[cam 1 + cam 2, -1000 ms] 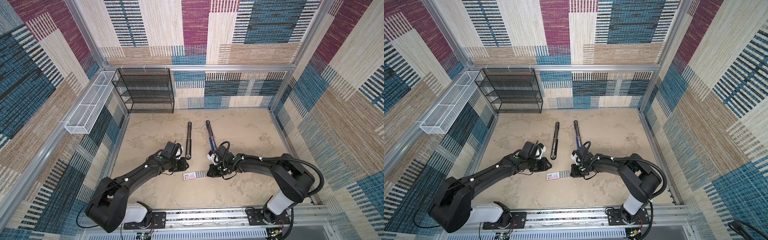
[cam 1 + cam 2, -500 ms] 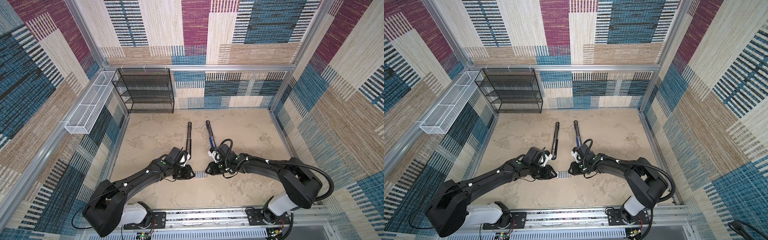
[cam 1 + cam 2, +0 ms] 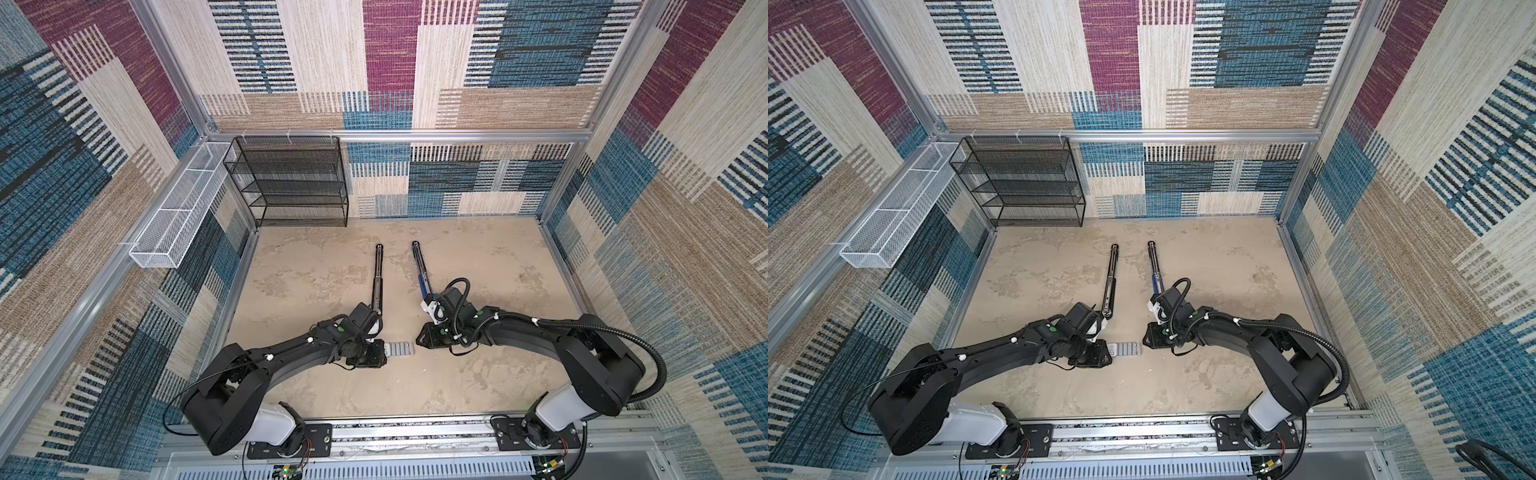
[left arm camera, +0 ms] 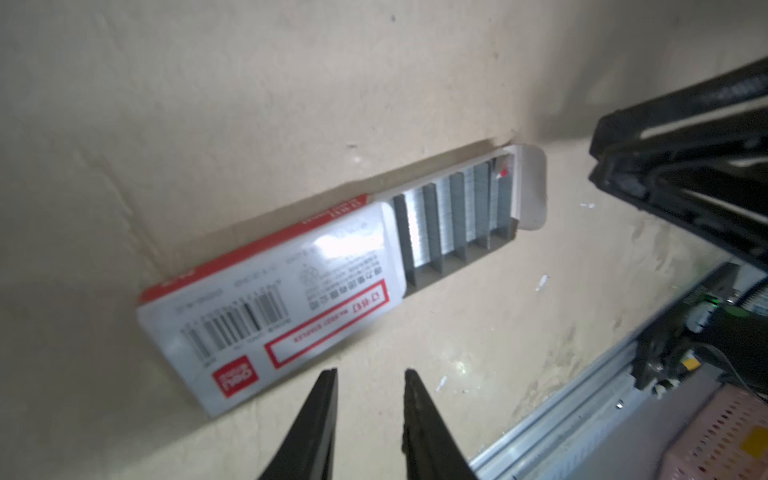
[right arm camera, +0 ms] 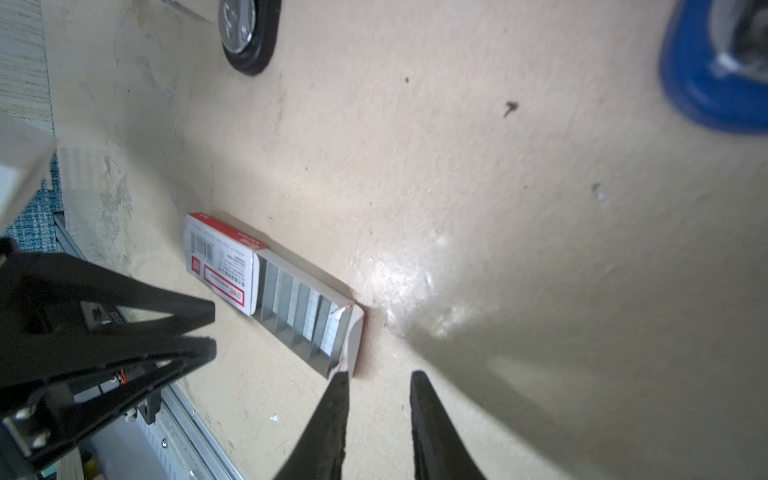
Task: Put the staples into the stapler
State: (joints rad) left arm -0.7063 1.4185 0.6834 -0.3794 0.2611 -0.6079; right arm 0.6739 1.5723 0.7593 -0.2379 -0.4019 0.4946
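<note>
Beige tabletop (image 3: 478, 382) bare in front and to both sides, left gripper (image 4: 370, 374) slightly parted, empty, just beside the card box (image 4: 270, 307) long edge, staples (image 4: 453, 220) exposed in the tray (image 5: 353, 332) sticking out of it mid-table, right gripper (image 5: 378, 376) parted, empty, tip at the tray's end corner.

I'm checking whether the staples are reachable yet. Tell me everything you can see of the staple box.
The staple box lies flat on the beige table. Its white-and-red barcoded card sleeve is slid partway off a pale tray, baring rows of grey metal staples. Nothing grips it: the left pincer stands open by the sleeve, the right pincer open at the tray's end; contact there is unclear.
</note>
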